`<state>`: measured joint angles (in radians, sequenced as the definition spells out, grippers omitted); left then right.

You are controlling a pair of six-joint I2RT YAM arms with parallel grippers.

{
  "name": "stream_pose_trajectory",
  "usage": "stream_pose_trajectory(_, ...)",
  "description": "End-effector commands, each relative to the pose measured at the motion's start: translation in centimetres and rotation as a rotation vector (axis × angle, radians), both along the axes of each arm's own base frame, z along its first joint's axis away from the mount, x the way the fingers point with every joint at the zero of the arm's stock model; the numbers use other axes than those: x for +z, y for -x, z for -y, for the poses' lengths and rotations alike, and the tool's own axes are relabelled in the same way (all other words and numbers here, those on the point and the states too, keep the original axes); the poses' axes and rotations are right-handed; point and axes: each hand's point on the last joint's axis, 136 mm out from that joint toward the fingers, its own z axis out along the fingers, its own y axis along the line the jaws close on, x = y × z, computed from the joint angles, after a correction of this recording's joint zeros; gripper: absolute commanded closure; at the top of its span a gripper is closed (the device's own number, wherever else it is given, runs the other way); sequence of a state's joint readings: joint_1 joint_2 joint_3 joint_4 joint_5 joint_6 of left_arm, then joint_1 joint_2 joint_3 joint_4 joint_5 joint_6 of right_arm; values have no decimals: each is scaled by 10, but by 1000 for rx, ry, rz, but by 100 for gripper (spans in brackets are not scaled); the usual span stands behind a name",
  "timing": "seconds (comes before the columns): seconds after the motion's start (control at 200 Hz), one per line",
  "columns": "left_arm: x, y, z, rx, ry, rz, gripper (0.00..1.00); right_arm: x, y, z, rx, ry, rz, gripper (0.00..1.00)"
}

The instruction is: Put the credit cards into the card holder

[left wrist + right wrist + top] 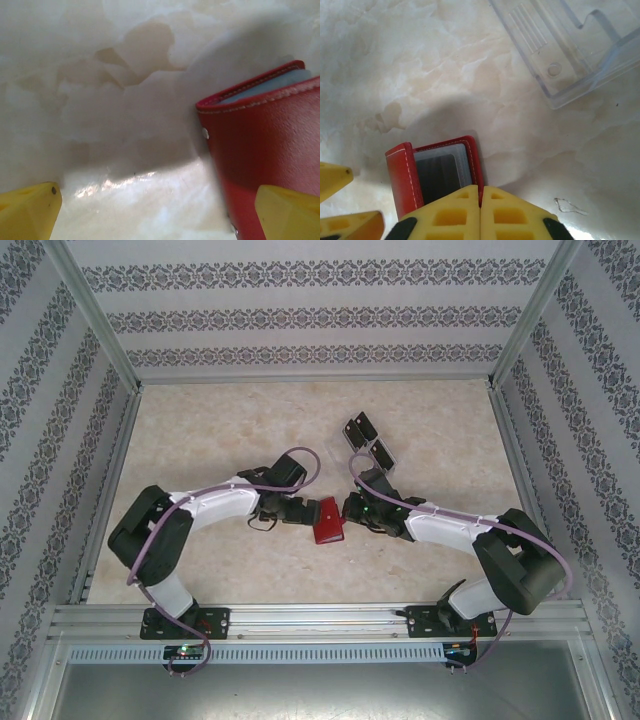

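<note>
The red card holder (327, 520) lies open on the marble table between my two grippers. In the right wrist view its grey-lined inside (400, 175) faces up, and a black credit card (437, 175) sits in a clear pocket. My right gripper (480, 189) (350, 508) is shut, its yellow fingers pinching the holder's right cover edge. My left gripper (160, 215) (303, 510) stands wide open at the holder's left side, with the red cover (260, 145) just behind its right fingertip (290, 212). More black credit cards (357, 428) rest in the clear rack.
The clear plastic tiered rack (368, 440) (570, 50) stands just beyond the right gripper, toward the back. Patterned walls and metal rails (300, 615) enclose the table on all sides. Bare marble (220, 430) spreads to the back left.
</note>
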<state>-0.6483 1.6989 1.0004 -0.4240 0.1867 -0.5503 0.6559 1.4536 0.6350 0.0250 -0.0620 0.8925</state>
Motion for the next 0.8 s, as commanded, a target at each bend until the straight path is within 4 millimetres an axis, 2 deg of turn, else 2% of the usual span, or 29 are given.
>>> stream_pose_trajectory(0.0,-8,-4,-10,-18,-105,10,0,2,-1,1,19,12,-5,83)
stream_pose_trajectory(0.135,-17,-4,-16,-30,-156,0,0,15,-2,5,24,28,14,69)
stream_pose_trajectory(0.23,-23,-3,-20,-41,-191,-10,0,22,-2,11,26,66,17,64)
stream_pose_trajectory(0.465,-22,-5,-19,-58,-201,2,0,27,0,19,63,168,-3,61)
stream_pose_trajectory(0.67,-23,-6,-19,-64,-214,0,0,32,-2,9,129,231,-8,61)
stream_pose_trajectory(0.794,-24,-6,-19,-54,-207,1,0,30,-2,3,165,271,-23,57)
